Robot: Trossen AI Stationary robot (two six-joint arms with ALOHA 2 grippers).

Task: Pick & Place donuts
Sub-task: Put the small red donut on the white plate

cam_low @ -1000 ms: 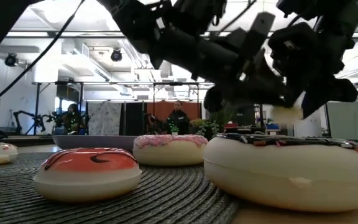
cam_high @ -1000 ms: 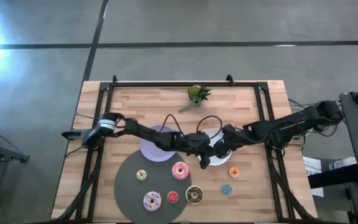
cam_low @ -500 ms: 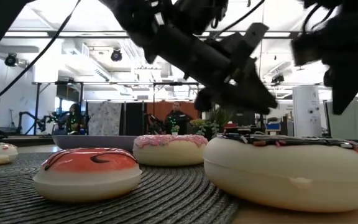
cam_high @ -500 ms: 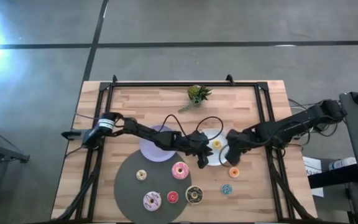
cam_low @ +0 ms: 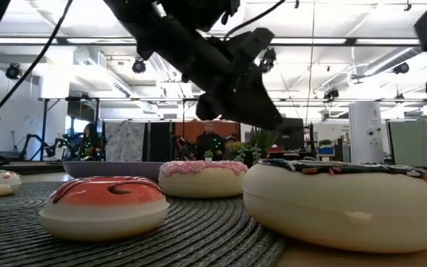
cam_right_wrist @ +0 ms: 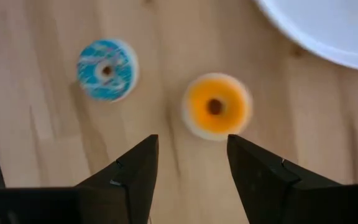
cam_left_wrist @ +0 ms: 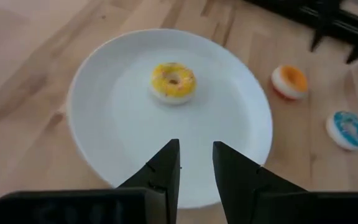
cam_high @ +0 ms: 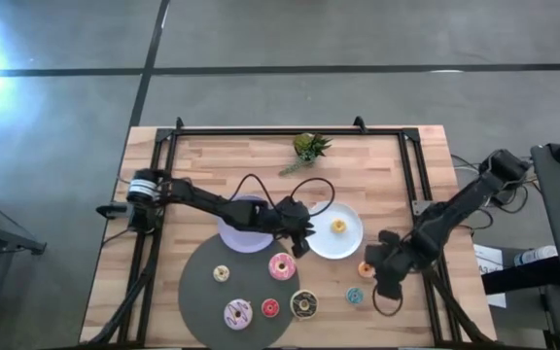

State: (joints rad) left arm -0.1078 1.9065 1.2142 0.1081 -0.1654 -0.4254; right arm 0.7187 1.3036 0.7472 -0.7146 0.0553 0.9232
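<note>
My left gripper (cam_high: 297,241) (cam_left_wrist: 196,152) is open and empty, above the near left rim of the white plate (cam_high: 350,245). A yellow donut (cam_high: 338,227) (cam_left_wrist: 173,81) lies flat on that plate. My right gripper (cam_high: 377,264) (cam_right_wrist: 191,146) is open and empty, above the table just right of the orange donut (cam_high: 365,269) (cam_right_wrist: 217,107). The teal donut (cam_high: 355,295) (cam_right_wrist: 107,70) lies on the wood nearby. The pink (cam_high: 281,265), red (cam_high: 270,308), purple-white (cam_high: 237,314) and a small yellow donut (cam_high: 221,273) lie on the dark grey disc (cam_high: 202,292), the chocolate one across its right edge.
A lilac plate (cam_high: 241,233) lies under my left arm, left of the white plate. A small green plant (cam_high: 309,147) stands near the far edge. A black frame (cam_high: 261,131) runs along the table's far and side edges. A person (cam_low: 210,141) stands in the room behind.
My right gripper has drawn back from over the white plate toward the table's near right and now hangs by the orange donut. My left gripper has drawn back a little toward the left. The yellow donut, hidden under the grippers a second ago, now lies uncovered on the white plate.
</note>
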